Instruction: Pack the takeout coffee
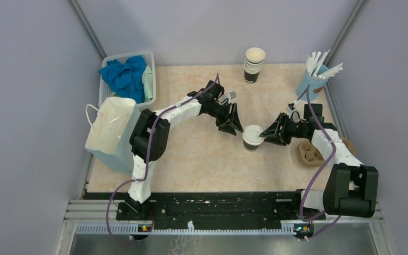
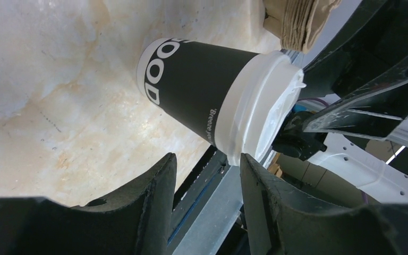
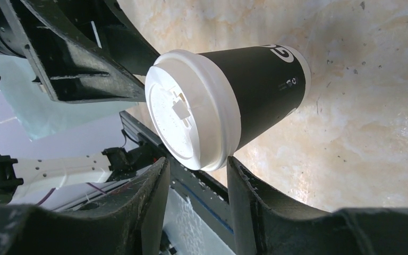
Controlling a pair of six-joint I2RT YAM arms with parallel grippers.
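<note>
- Standing upright near the middle of the table [image 1: 191, 159], the takeout coffee [image 1: 253, 137] has its white lid on and sits between the two grippers.
- Left gripper [image 2: 206, 162]: the jaws are partly apart and empty. The cup lies just beyond the fingertips, not between them, and the top view shows a small gap.
- Right gripper [image 3: 196, 162]: the jaws are also partly apart and hold nothing. Its tips reach the rim of the lid, but I cannot tell whether they touch it.
- Left arm: it rises from its base beside the white paper bag [image 1: 109, 133], bends at the elbow and stretches rightward, with the wrist tipped down at the cup's left side.
- Right arm: it is folded low from its base at the near right corner, with the forearm running leftward and the gripper pointing at the lid.
</note>
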